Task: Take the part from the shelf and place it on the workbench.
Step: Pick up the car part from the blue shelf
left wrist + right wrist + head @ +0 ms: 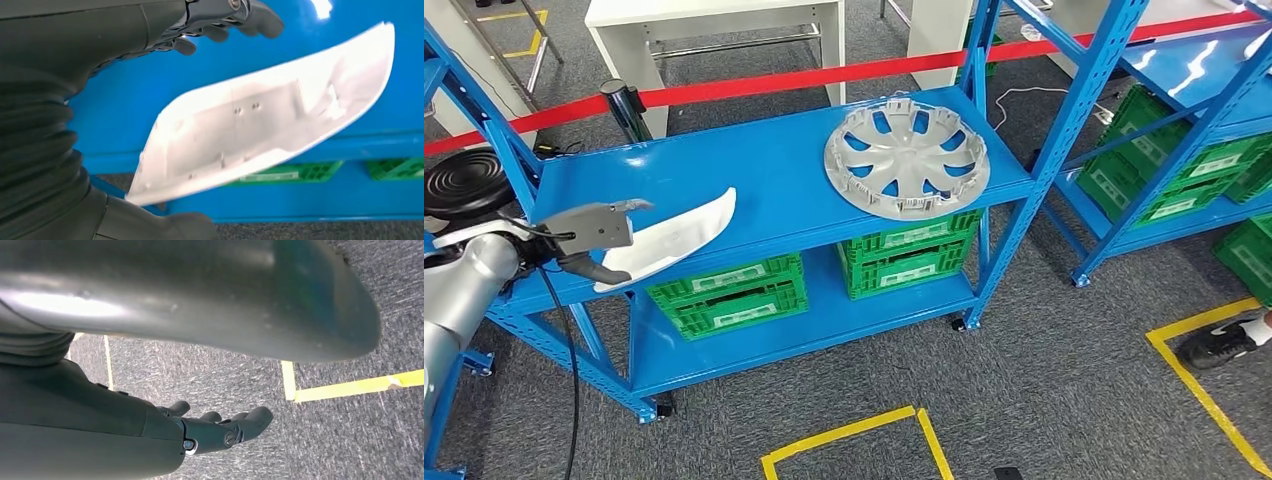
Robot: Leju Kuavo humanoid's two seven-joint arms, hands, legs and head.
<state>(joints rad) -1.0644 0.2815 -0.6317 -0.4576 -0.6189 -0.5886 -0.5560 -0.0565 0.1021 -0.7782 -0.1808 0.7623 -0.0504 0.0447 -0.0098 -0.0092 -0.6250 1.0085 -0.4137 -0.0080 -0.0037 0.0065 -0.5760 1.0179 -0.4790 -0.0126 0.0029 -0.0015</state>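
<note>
Part [679, 235] first: the long, curved white plastic shell is not yet gripped by our left hand [594, 240], which is open around its near end, and the part rests jutting out over the front left edge of the blue shelf [774, 190]. We cannot tell whether its far tip touches the deck. We judge it light and fairly stiff, yet thin-walled and smooth, so it could slip or twist; a hold nearer its middle, across the ribbed hollow inner face seen at the left wrist, would steady it better than the end.

Working downward in size, the shelf's top deck is glossy painted metal, also carrying a grey wheel cover [907, 158] well apart from the part. Green crates [729, 292] sit on the lower level. Grey carpet with yellow floor tape [844, 435] surrounds it, and red barrier tape [824, 75] runs behind.

Our right hand [220, 427] hangs over the carpet, fingers loosely curled, holding nothing.
</note>
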